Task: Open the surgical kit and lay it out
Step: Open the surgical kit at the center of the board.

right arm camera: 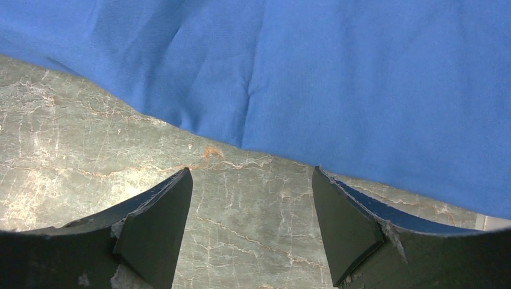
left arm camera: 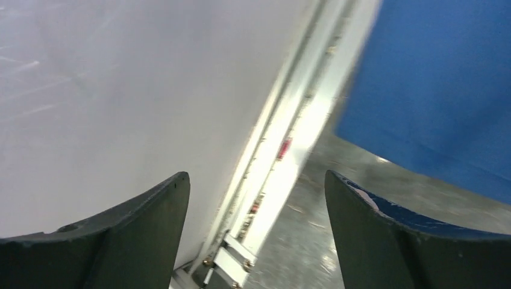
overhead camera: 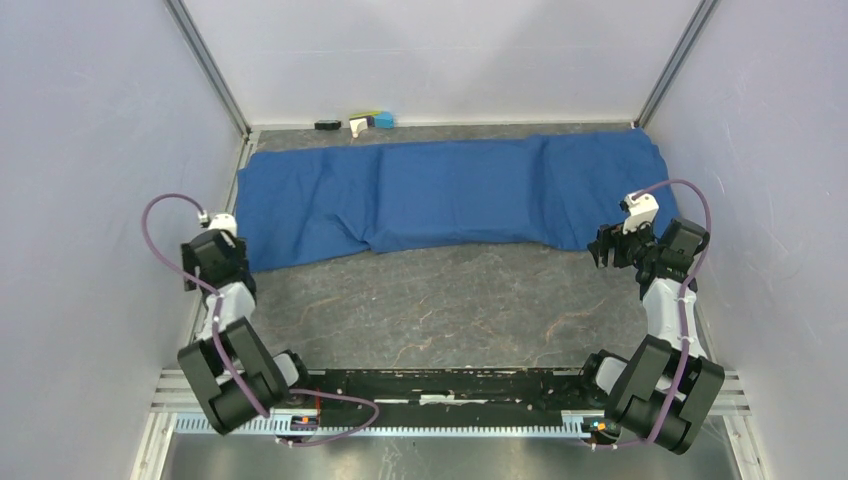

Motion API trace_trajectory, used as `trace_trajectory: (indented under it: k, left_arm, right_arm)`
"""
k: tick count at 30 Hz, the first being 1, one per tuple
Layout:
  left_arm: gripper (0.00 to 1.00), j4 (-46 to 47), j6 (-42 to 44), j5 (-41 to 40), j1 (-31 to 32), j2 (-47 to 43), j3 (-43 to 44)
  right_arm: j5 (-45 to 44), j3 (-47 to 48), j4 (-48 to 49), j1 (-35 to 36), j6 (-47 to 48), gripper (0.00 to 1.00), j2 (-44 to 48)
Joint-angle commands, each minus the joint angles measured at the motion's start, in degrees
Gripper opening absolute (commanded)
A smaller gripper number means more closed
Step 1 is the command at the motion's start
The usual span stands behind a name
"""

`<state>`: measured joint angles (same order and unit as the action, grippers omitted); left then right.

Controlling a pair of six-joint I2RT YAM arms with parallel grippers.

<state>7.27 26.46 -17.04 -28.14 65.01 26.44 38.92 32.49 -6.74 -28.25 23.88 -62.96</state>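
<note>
Left gripper (left arm camera: 255, 180), right gripper (right arm camera: 250, 174): jaws apart

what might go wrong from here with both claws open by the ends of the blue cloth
1. The left claw sits close to the side wall and its rail; a sideways swing could hit them.
2. The blue cloth lies creased, with the right claw at its near edge; a pinch may catch only one layer or slip.
3. Pushing the cloth back could sweep the small items at the far edge.
</note>
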Motion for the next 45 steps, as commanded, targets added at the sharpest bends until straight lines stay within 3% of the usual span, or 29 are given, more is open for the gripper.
trace_trajectory:
  k: [1,4,5,9,11,16,19,27,30,39,45]
  left_arm:
    - [0.91,4.89,3.12,2.44,-6.02,6.07,7.34]
    - [0.95,3.93,1.56,7.23,-6.17,5.23,9.09]
    - [0.99,1.52,0.16,10.40,-6.15,3.96,10.20]
    - [1.00,-9.15,-6.02,30.95,-5.06,-1.93,14.29]
    - [1.00,-12.00,-7.22,33.47,-0.77,-3.64,15.37]
    - [1.00,-17.36,-1.71,24.90,16.86,-0.23,17.42]
    - [1.00,-20.45,-0.79,22.16,21.08,7.13,21.21]
    - [1.00,-23.79,2.29,17.28,24.04,23.10,28.43]
    - [1.00,-23.59,5.93,10.32,24.50,28.14,29.32]
    - [1.00,-12.79,19.51,-2.79,24.21,35.89,22.63]
    - [1.00,-8.54,25.41,-5.43,21.90,37.37,19.63]
  right_arm:
    - [1.08,2.16,0.41,-0.23,0.28,0.79,0.50]
    - [1.14,3.12,0.24,0.09,0.63,0.81,1.09]
    - [0.88,3.62,-0.02,0.56,0.76,0.82,1.25]
    - [-4.48,5.84,-0.98,6.00,2.30,0.83,1.35]
    - [-7.63,6.40,0.08,9.12,2.02,0.84,0.73]
    - [-16.48,9.43,0.54,14.76,1.89,0.84,-5.29]
    - [-20.01,10.81,0.94,16.90,3.02,0.84,-9.94]
    - [-24.11,15.16,2.01,19.10,7.03,0.83,-22.08]
    - [-25.84,16.96,1.26,19.20,9.12,0.83,-26.14]
    - [-33.55,13.57,1.42,19.11,17.50,0.82,-31.21]
    - [-37.28,10.44,1.50,17.44,20.38,0.80,-31.14]
